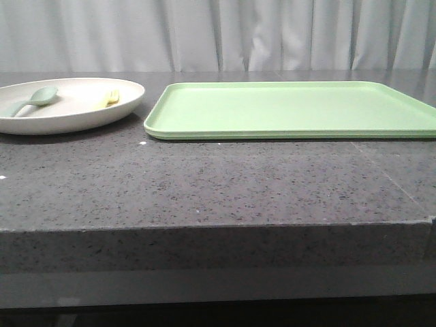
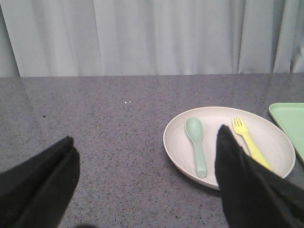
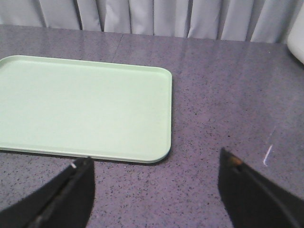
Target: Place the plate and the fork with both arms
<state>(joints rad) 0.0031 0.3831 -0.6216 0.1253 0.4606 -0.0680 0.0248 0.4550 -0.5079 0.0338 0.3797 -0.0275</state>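
Plate (image 1: 68,116) sits on the dark speckled worktop (image 1: 204,184), back-left, just beside the green tray (image 1: 293,109) w/ a small gap between. Fork (image 1: 111,97) lies inside the plate on its tray-side half, tines pointing away from the robot; pale-green spoon (image 1: 30,100) lies next to it, apart. Left gripper (image 2: 145,142) hovers near the plate, fingers (image 2: 237,166) spread wide, nothing held. Right gripper (image 3: 156,166) hangs by the tray's near edge, fingers wide apart too, nothing in them.
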